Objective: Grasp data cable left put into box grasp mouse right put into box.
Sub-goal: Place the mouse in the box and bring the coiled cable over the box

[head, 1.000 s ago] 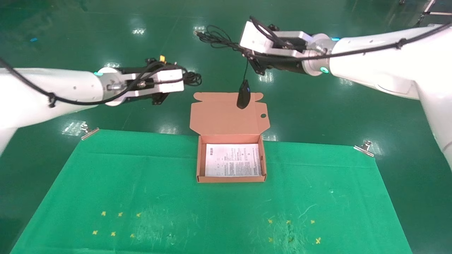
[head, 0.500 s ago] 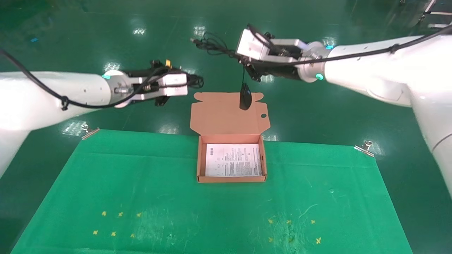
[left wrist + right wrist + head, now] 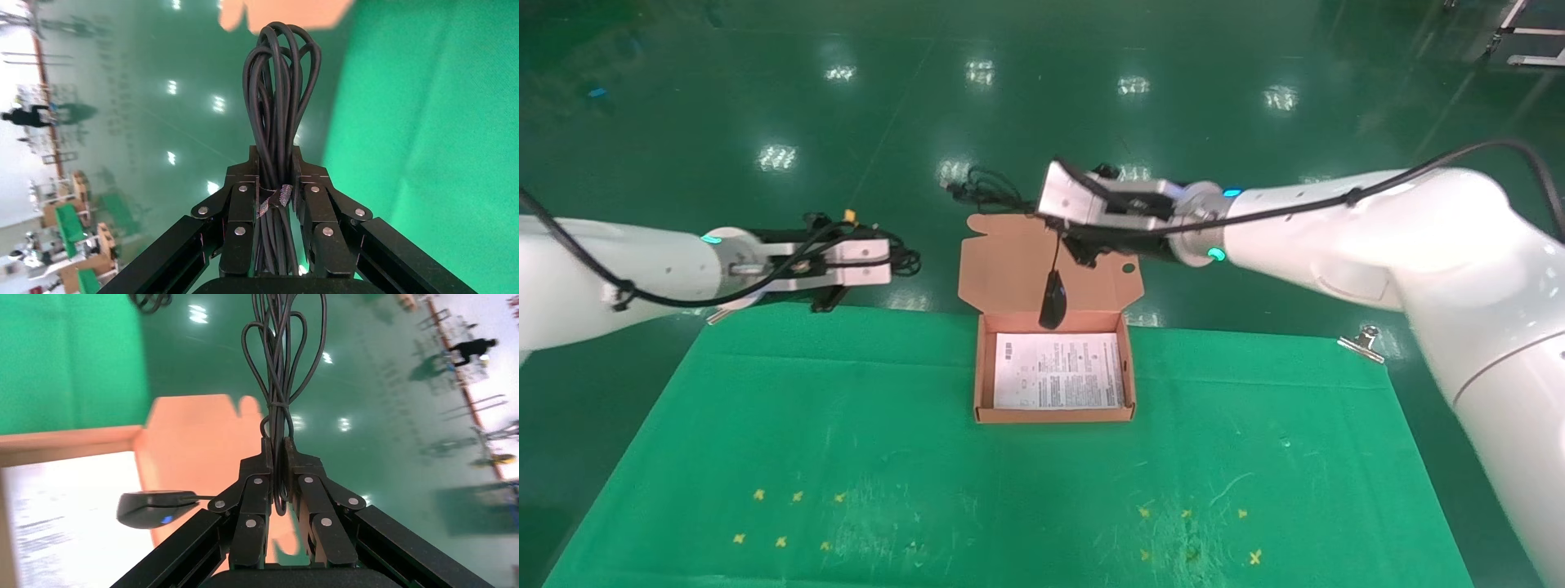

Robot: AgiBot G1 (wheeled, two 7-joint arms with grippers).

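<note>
Since the earlier frames both arms are lowered and drawn in toward the robot: the mouse [image 3: 1052, 300], previously hung before the upper edge of the lid, is now seen dangling at the far rim of the box [image 3: 985, 384].

Nearest, a green cloth surface [image 3: 846, 441] is noted, matte and scuffed, marked with small yellow crosses [image 3: 789, 516] and clipped at its far corners. The box is set on it near the far edge: shallow salmon cardboard, its tabbed lid [image 3: 1009, 265] folded back with one round hole, a white printed leaflet [image 3: 1058, 371] laid flat inside.

The mouse, small, black and oval with a blue-lit wheel, is suspended by its thin cord [image 3: 1056, 255] rather than held by its body; the coiled cord is pinched by the closed right pincer [image 3: 276, 454], its loops projecting beyond the fingertips. This hold is judged to let the mouse be lowered into the box first.

The left pincer [image 3: 276, 168] is closed on the data cable [image 3: 278, 104], a smooth, rubbery black bundle gripped near its tie band, loops fanned past the fingertips. It is held left of the lid, off the far edge of the surface, apparently waiting its turn.

Beyond, a glossy green floor [image 3: 1042, 82] with lamp reflections is recorded.
</note>
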